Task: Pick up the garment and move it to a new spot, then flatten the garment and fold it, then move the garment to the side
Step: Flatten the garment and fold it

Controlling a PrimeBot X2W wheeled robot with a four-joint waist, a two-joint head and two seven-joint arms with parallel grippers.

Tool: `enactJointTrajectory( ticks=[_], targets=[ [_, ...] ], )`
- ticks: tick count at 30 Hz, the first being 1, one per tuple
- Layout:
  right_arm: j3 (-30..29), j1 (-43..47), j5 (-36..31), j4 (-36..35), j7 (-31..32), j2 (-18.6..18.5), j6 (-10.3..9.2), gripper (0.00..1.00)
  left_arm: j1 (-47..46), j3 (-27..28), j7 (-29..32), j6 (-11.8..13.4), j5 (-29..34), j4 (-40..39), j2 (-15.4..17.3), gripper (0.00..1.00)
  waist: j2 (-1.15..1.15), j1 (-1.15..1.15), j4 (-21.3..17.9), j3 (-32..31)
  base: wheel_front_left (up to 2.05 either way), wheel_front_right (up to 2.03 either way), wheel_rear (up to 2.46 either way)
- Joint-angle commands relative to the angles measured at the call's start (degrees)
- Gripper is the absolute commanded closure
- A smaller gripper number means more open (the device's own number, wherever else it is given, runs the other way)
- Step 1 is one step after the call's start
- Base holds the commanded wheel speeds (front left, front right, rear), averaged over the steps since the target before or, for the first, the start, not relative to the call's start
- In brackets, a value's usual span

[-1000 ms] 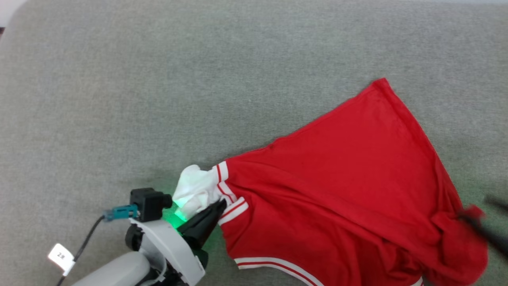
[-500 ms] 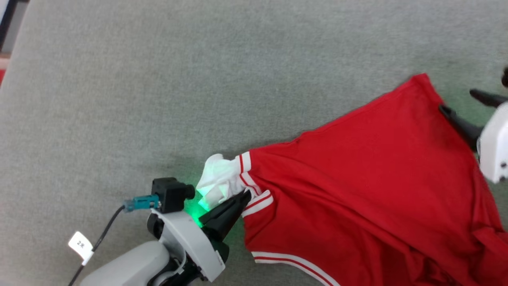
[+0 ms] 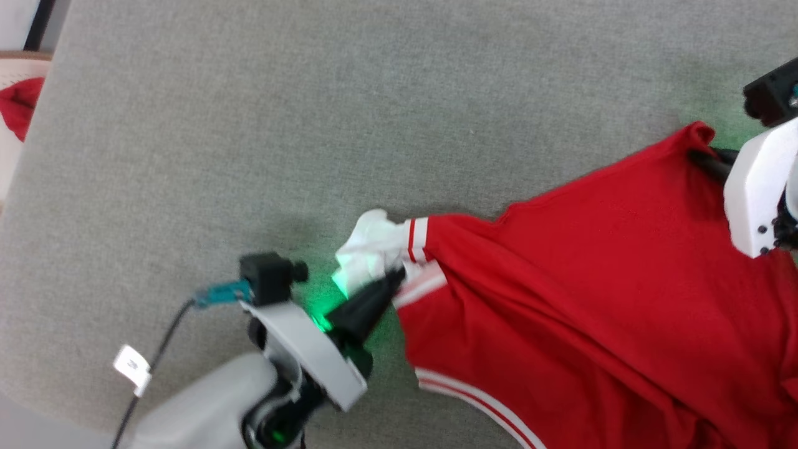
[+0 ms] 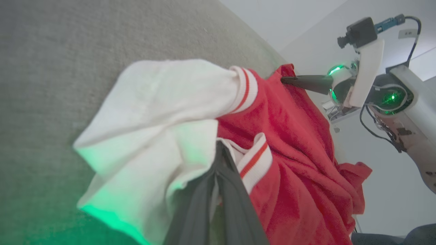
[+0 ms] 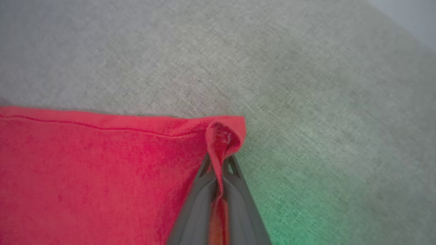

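Observation:
The garment (image 3: 592,299), a red shirt with a white sleeve and white stripe trim, lies on the grey surface (image 3: 312,125) at the right of the head view. My left gripper (image 3: 398,279) is shut on the striped cuff beside the bunched white sleeve (image 4: 153,115). In the left wrist view its dark fingers (image 4: 231,190) pinch that cuff. My right gripper (image 3: 697,154) is shut on the far red hem corner. The right wrist view shows that corner (image 5: 224,132) folded up between my closed right gripper (image 5: 219,161). The right gripper (image 4: 287,80) also appears in the left wrist view at the shirt's far edge.
A red cloth scrap (image 3: 19,106) lies beyond the grey surface's left edge. A cable with a white tag (image 3: 131,368) hangs from my left arm. Bare grey surface stretches above and to the left of the shirt.
My right gripper closed on the far hem corner, which now curls up between its fingers. The head camera shifted, bringing the surface's left edge into view. My left gripper kept its hold on the cuff.

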Motion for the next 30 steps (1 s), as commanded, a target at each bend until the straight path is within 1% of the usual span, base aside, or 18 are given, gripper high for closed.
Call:
enactJointTrajectory(
  ticks=[1,3,6,11,14,16,19,21,23,26,30],
  targets=[
    [-0.95,-0.86,0.39,1.26,-1.14,-0.02,-0.06,1.00,-1.55,1.16,-0.09,-0.07,-0.90,-0.31,0.30,1.00,0.00,0.00,-0.46,-0.74,0.00,0.00,0.00],
    [-3.82,-2.92,1.07,3.04,-3.89,0.70,-0.06,1.00,-3.92,2.38,0.10,-0.11,-1.94,-1.45,0.80,1.00,0.00,0.00,-0.92,-1.31,0.00,0.00,0.00],
    [-8.83,-6.15,0.60,6.69,-7.75,2.46,-0.06,1.00,-9.31,3.82,2.22,-0.13,-3.32,-2.09,1.49,1.00,0.00,0.00,-1.67,-1.77,0.00,0.00,0.00],
    [-16.94,-16.51,-3.20,13.66,-13.13,6.74,-0.06,1.00,-22.65,8.08,8.68,-0.13,-7.86,0.70,1.92,1.00,0.00,0.00,-4.59,-0.50,0.00,0.00,0.00],
    [-21.19,-24.15,-7.08,18.94,-17.07,9.86,-0.06,1.00,-32.21,10.89,12.04,-0.14,-9.69,6.06,0.67,1.00,0.00,0.00,-6.25,0.72,0.00,0.00,0.00],
    [-24.25,-29.45,-9.86,22.39,-20.34,11.67,-0.06,1.00,-38.78,12.95,13.14,-0.14,-10.38,11.46,-0.74,1.00,0.00,0.00,-7.10,1.45,0.00,0.00,0.00],
    [-28.58,-36.61,-13.44,26.69,-25.68,13.94,-0.06,1.00,-48.70,15.83,12.12,-0.14,-9.78,19.47,-3.29,1.00,0.00,0.00,-8.11,2.25,0.00,0.00,0.00],
    [-30.97,-40.20,-15.35,29.06,-29.19,14.86,-0.06,1.00,-53.92,17.65,10.54,-0.14,-9.81,23.72,-5.00,1.00,0.00,0.00,-8.56,2.37,0.00,0.00,0.00],
    [-32.64,-43.23,-16.87,31.20,-32.31,15.49,-0.06,1.00,-57.97,19.39,8.43,-0.14,-9.76,26.63,-5.84,1.00,0.00,0.00,-8.85,2.36,0.00,0.00,0.00],
    [-33.42,-44.75,-18.21,34.36,-35.69,16.22,-0.07,1.00,-59.94,20.66,6.11,-0.14,-10.27,28.78,-6.87,1.00,0.00,0.00,-9.10,2.03,0.00,0.00,0.00],
    [-30.24,-40.73,-17.50,36.65,-35.91,16.54,-0.07,1.00,-54.81,18.22,7.25,-0.14,-10.56,27.25,-6.99,1.00,0.00,0.00,-9.05,1.63,0.00,0.00,0.00]
  ],
)
